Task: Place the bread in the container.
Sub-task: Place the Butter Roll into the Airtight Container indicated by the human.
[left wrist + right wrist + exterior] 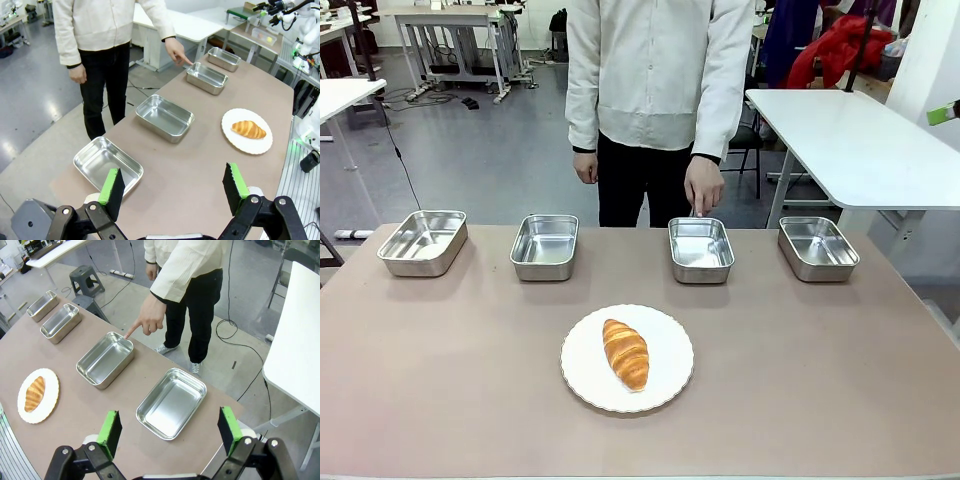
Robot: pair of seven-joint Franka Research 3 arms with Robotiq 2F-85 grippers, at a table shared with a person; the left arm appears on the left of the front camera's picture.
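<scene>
Near the middle of the table (440, 380), the bread (626, 353) lies on a white plate (582, 368). Along the far edge stands a row of four pans (544, 246). A person's hand (704, 186) points at the container (701, 250), third from the left. The left gripper (172, 172) and right gripper (169, 415) hover with jaws spread wide, empty.

The top edge cuts the person (660, 90) off at the shoulders; whether the pointing hand (703, 185) touches the container (701, 275) is unclear.
</scene>
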